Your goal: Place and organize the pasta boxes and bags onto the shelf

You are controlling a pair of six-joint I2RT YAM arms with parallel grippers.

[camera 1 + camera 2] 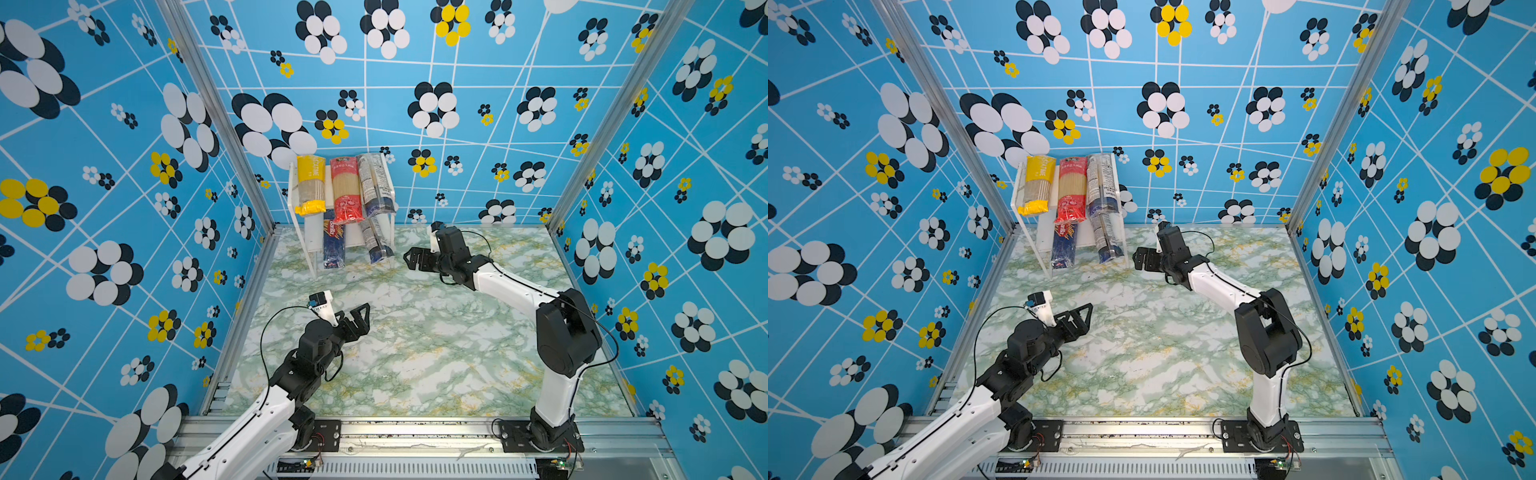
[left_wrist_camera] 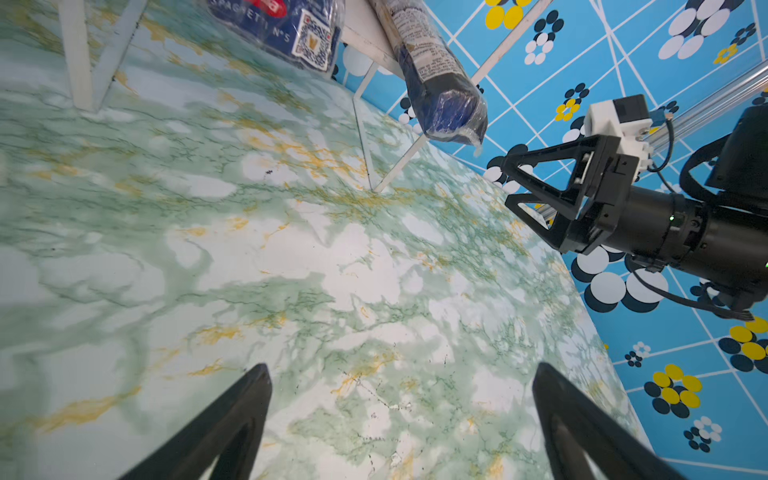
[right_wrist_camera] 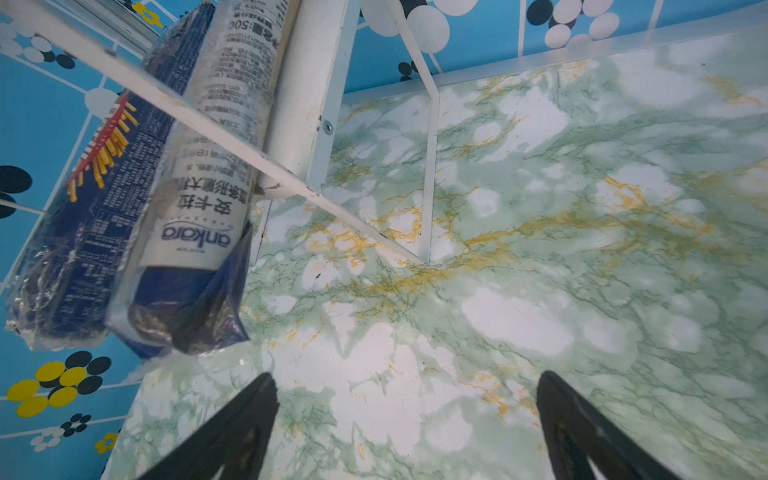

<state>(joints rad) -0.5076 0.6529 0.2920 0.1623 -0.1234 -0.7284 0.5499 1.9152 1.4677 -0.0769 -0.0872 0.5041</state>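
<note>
Left claw (image 1: 365, 319), right claw (image 1: 408, 258) released, empty. Overhanging lower bag (image 1: 376, 243) on shelf (image 1: 312, 237), upper centre, near right claw: swing could dislodge it.

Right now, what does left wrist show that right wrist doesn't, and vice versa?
Only left wrist: the open left gripper, the right arm's wrist camera, and the QR code on the Barilla box.
Only right wrist: the ankara label on the lower text-covered bag and the box's spaghetti graphic.
Both: the right gripper, open and empty; the box and that bag overhanging the lower tier of the shelf; the marble tabletop.
</note>
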